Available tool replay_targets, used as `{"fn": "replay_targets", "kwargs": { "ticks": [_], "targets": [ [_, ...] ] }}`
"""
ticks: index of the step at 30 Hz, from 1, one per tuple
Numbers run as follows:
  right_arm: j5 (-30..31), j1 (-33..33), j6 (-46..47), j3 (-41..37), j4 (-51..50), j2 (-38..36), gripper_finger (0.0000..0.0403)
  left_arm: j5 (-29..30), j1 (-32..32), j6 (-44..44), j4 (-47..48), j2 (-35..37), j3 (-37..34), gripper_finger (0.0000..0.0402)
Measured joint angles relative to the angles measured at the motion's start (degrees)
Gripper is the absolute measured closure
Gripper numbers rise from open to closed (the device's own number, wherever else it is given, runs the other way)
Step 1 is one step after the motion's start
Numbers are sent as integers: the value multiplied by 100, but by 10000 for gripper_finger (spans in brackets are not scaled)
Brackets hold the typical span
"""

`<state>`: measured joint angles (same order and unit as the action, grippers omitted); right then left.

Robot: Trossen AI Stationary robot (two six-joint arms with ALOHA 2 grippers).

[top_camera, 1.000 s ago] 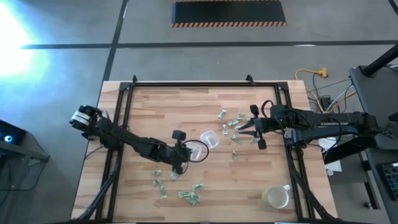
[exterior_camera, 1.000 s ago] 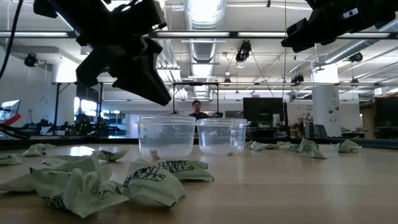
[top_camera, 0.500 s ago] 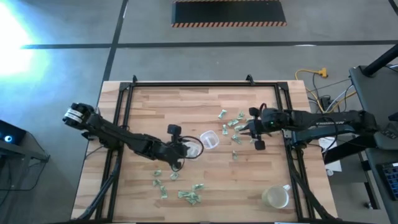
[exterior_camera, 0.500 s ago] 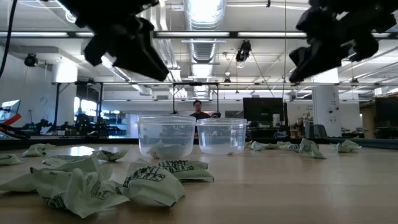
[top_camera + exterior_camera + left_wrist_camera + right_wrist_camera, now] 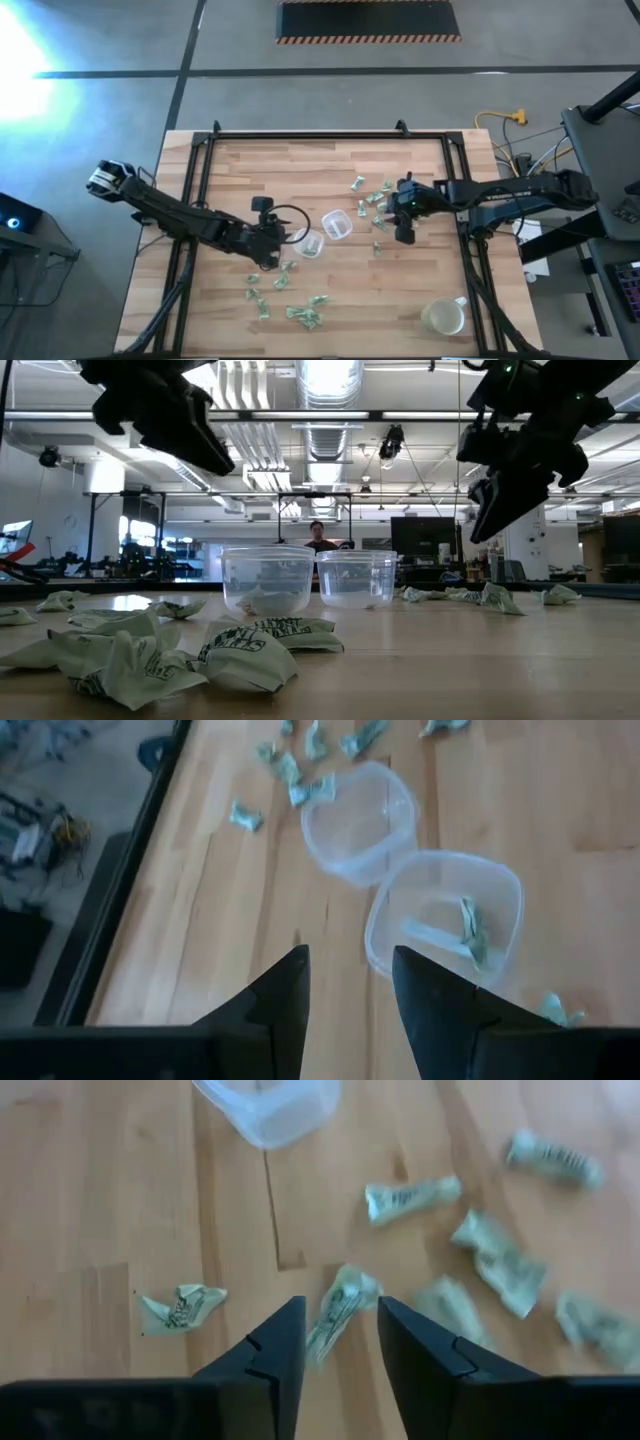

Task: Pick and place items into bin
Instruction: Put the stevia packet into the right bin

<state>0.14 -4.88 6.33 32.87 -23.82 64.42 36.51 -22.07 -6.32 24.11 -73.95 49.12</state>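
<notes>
Two small clear tubs stand mid-table. The bin nearer my left arm (image 5: 310,243) (image 5: 445,915) holds one green-and-white piece (image 5: 470,930); the other tub (image 5: 338,224) (image 5: 360,820) is beside it. My left gripper (image 5: 283,236) (image 5: 350,990) hangs open, left of and above that bin. Crumpled green-and-white items lie in a right cluster (image 5: 372,200) and a near-left cluster (image 5: 285,300). My right gripper (image 5: 392,212) (image 5: 340,1340) is open and tipped downward over the right cluster, above one piece (image 5: 338,1305); in the low view my right gripper (image 5: 495,510) is clear of the table.
A yellowish-white mug (image 5: 443,317) stands at the near right corner. A black frame (image 5: 200,170) runs along the table's left, far and right sides. Bare wood lies at the far middle (image 5: 300,170). A person (image 5: 318,538) stands far off in the room behind.
My left gripper has risen and drawn back toward the table's left, away from the bin, where a wrapper piece now lies that was not there before. My right gripper has come down and tipped its fingers downward over the right cluster of items.
</notes>
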Motion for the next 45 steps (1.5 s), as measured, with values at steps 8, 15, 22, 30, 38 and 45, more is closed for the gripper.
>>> {"fn": "replay_targets", "kwargs": {
  "ticks": [8,15,22,30,38,45],
  "targets": [
    [130,127,607,211,17,954,280,-7,-139,-842,851,27,-5,273],
    [177,155,702,294,20,1623,295,-19,-186,-1070,748,22,22,273],
    [350,166,704,314,164,1823,308,-35,-364,-1439,757,-9,17,273],
    [352,251,900,299,169,1830,327,-37,-714,-1589,784,-124,13,273],
    [472,317,983,228,175,1830,348,-37,-804,-1600,773,-129,13,273],
    [858,316,837,203,169,1830,381,-33,-804,-1598,760,-129,13,273]
  ]
}}
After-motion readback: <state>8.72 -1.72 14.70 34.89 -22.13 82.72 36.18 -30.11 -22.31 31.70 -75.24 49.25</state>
